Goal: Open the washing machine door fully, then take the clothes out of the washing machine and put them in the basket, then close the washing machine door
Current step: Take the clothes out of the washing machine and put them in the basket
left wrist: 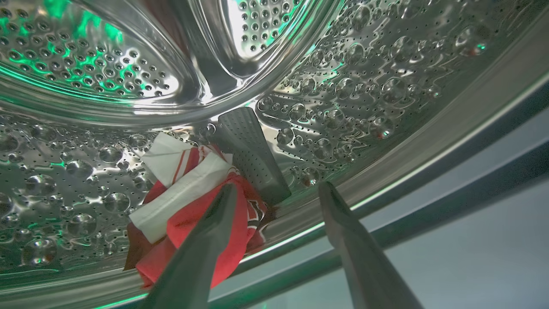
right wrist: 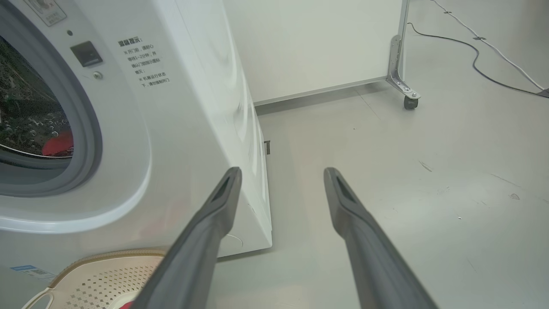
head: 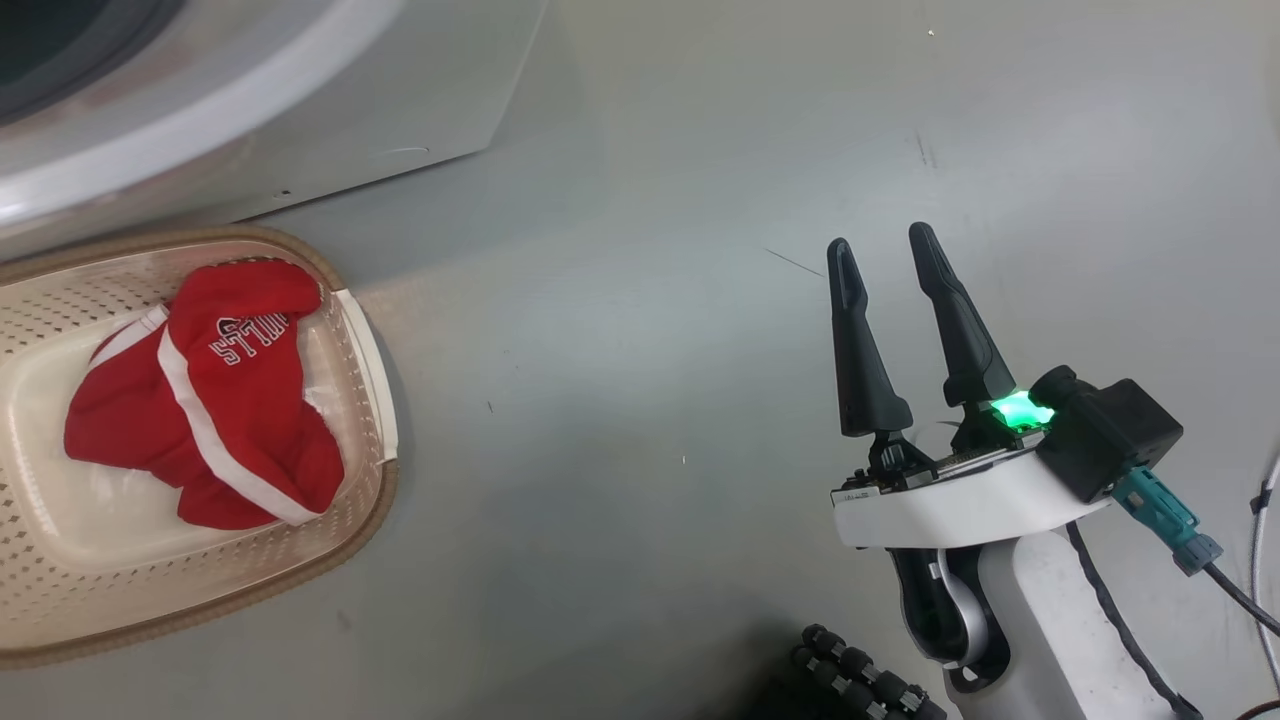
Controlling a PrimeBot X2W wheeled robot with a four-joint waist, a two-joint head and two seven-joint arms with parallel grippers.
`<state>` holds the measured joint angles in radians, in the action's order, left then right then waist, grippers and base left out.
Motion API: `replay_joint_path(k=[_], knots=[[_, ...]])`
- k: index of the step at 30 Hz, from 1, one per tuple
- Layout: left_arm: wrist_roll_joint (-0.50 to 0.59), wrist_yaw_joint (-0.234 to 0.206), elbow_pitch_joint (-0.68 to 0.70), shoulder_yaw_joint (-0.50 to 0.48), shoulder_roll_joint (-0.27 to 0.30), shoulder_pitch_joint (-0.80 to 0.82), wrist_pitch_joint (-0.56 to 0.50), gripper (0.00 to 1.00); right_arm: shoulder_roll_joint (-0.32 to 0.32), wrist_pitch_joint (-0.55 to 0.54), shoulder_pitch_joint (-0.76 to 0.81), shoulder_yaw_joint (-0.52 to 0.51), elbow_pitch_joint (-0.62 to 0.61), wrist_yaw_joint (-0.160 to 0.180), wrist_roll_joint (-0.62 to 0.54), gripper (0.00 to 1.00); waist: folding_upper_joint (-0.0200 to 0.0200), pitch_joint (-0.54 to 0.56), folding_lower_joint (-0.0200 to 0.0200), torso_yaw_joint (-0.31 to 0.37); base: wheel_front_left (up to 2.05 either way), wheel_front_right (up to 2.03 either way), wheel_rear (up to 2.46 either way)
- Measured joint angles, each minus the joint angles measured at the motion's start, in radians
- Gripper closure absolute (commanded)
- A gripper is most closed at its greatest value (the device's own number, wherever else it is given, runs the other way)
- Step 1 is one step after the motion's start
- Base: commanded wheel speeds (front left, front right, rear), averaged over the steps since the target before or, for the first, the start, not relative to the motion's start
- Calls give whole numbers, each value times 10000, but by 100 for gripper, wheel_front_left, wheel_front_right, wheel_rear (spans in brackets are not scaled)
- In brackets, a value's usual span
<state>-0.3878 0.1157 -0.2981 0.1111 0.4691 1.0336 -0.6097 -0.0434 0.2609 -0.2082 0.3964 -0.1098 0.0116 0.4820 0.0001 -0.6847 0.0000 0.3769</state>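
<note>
One red garment lies in the basket; a second garment sits in the drum, where the wide-open left gripper reaches for it. Aside, the right gripper idles, spread.

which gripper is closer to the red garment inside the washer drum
Left. The left gripper is inside the drum, open, right at the red garment. The right gripper is outside the washing machine, open above the floor.
</note>
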Motion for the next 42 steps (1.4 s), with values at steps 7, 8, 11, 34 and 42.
replay_joint_path(k=[7, 8, 11, 34, 42], knots=[[-127, 40, -558, -81, 510, 400, -775, 0, 2, 0, -202, 290, 27, 0, 213, 0, 0, -314, 0, 361, 0, 0, 0], [-127, 40, -623, -98, 581, 445, -832, 0, 4, 0, -225, 320, 35, 0, 236, 0, 0, -351, 0, 412, 0, 0, 0], [-127, 40, -865, -119, 688, 511, -1126, 0, 6, 0, -306, 349, 42, 2, 286, 0, 0, -444, 0, 552, 0, 0, 0], [236, -238, -1756, -142, 1191, 861, -1810, 100, 12, 0, -558, 412, 140, 17, 385, 0, 0, -714, 0, 838, 0, 0, 0], [385, -238, -1732, -138, 1187, 1058, -1371, 100, 12, 0, -716, 378, 153, 102, 456, 0, 0, -725, 0, 796, 0, 0, 0]])
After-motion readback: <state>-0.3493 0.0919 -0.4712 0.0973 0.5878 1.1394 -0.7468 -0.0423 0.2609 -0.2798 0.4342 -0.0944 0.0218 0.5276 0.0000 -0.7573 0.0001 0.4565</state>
